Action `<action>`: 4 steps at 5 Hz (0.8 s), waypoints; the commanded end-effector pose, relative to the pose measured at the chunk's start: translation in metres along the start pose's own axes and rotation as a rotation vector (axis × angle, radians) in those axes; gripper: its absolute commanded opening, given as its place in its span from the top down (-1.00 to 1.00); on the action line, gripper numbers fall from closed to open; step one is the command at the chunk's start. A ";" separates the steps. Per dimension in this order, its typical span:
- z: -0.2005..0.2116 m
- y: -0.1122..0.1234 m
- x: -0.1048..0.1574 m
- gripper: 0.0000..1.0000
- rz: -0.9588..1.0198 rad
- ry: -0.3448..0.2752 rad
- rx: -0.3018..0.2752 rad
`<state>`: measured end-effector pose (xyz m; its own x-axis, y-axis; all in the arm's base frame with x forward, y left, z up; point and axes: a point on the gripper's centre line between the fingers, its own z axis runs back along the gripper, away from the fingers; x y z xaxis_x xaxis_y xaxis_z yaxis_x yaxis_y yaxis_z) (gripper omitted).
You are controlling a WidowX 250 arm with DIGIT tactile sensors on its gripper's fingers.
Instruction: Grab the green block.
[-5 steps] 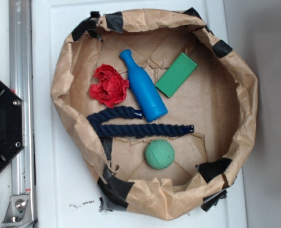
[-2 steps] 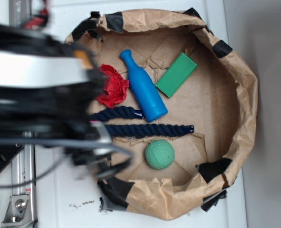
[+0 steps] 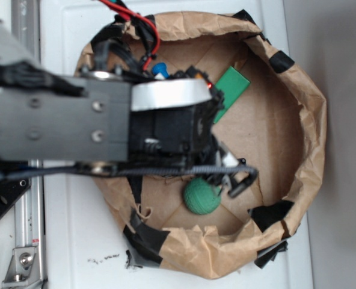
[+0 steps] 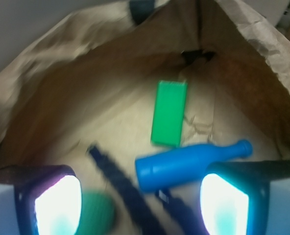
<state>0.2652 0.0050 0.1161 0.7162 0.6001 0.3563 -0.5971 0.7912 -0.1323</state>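
The green block (image 3: pixel 233 84) is a flat green slab lying on the floor of the brown paper bag (image 3: pixel 310 120), at its upper right. My arm (image 3: pixel 106 120) reaches in from the left and covers the block's lower-left end. In the wrist view the green block (image 4: pixel 169 112) lies lengthwise ahead of me, free and untouched. My gripper (image 4: pixel 140 205) is open, with its two bright pads (image 4: pixel 57 205) far apart and nothing between them. It hangs above the bag floor, short of the block.
A blue bottle (image 4: pixel 184 166) lies between me and the block, toward the right pad. A dark blue rope (image 4: pixel 120 186) runs under the gripper. A round green ball (image 3: pixel 202 197) sits by the left pad. The crumpled bag wall (image 4: pixel 61 54) rings everything.
My arm has swung in from the left, over the bag and toward the right. It now covers the red cloth, most of the bottle and the rope. The objects have not moved.
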 end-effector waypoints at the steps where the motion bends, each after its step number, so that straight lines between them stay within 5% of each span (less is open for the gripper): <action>1: -0.034 0.032 0.032 -1.00 0.042 -0.039 0.061; 4: -0.096 0.037 0.049 -1.00 0.098 0.072 0.107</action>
<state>0.3047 0.0572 0.0227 0.6978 0.6757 0.2377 -0.6898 0.7233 -0.0311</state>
